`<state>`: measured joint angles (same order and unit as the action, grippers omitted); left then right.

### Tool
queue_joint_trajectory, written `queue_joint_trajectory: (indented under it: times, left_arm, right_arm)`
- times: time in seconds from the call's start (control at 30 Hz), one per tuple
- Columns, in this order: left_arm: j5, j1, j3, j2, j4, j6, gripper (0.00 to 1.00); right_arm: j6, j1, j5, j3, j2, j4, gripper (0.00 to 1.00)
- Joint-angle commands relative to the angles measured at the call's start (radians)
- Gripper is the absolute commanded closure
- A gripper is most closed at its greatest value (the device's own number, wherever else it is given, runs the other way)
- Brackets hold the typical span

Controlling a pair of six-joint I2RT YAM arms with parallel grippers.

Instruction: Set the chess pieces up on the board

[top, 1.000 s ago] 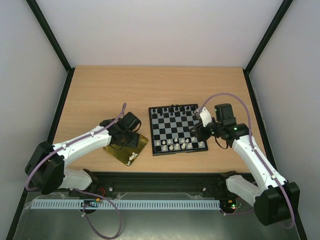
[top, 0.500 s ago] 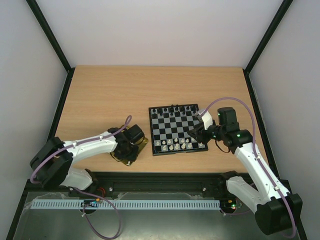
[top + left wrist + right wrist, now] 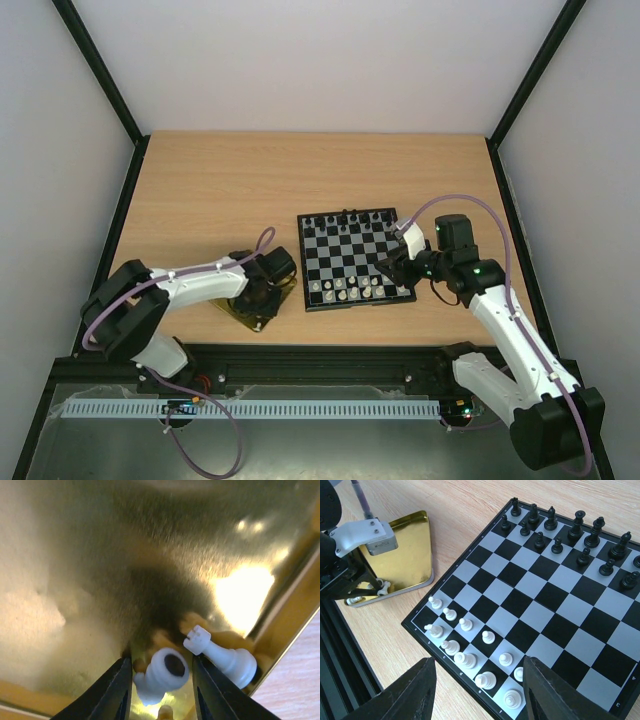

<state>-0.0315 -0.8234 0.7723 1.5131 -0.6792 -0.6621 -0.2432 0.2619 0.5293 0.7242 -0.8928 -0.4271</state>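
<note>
The board (image 3: pixel 352 258) lies right of centre, with black chessmen (image 3: pixel 570 535) along its far rows and several white chess pieces (image 3: pixel 465 657) on its near rows. My left gripper (image 3: pixel 161 667) is down in the gold tray (image 3: pixel 75 580), its jaws partly open on either side of a white chess piece (image 3: pixel 162 672) that lies on its side. A white rook (image 3: pixel 225 657) lies just right of the jaws against the tray rim. My right gripper (image 3: pixel 479 662) hovers open over the board's near edge with nothing held.
The gold tray (image 3: pixel 240 312) sits left of the board by the table's near edge. The left gripper (image 3: pixel 350 575) shows at the tray's near corner with loose white pieces (image 3: pixel 380 587) beside it. Bare wood lies beyond the board.
My left gripper moved down to the tray's near corner and narrowed its jaws around the lying white piece. My right gripper stayed almost still over the board's edge and widened a little.
</note>
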Motion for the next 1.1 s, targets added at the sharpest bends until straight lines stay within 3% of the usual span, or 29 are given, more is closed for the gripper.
queue_joint_trajectory:
  times: [0.0, 0.3, 0.47, 0.7, 1.07]
  left_arm:
    - [-0.024, 0.020, 0.023, 0.045, 0.045, 0.035, 0.66]
    - [0.005, 0.027, 0.010, 0.076, 0.074, 0.049, 0.72]
    - [-0.017, 0.027, -0.010, 0.020, 0.050, 0.031, 0.61]
    - [-0.019, 0.019, -0.042, -0.051, 0.012, 0.005, 0.56]
    - [-0.012, -0.017, -0.043, -0.022, 0.030, 0.001, 0.71]
  right_arm:
    - [-0.005, -0.001, 0.016, -0.017, 0.004, -0.001, 0.50]
    - [-0.010, 0.000, 0.018, -0.019, -0.009, -0.006, 0.50]
    - [-0.012, 0.000, 0.021, -0.019, -0.014, -0.007, 0.50]
    - [-0.012, 0.000, 0.024, -0.019, -0.017, -0.009, 0.50]
    - [-0.014, 0.000, 0.028, -0.020, -0.020, -0.012, 0.50]
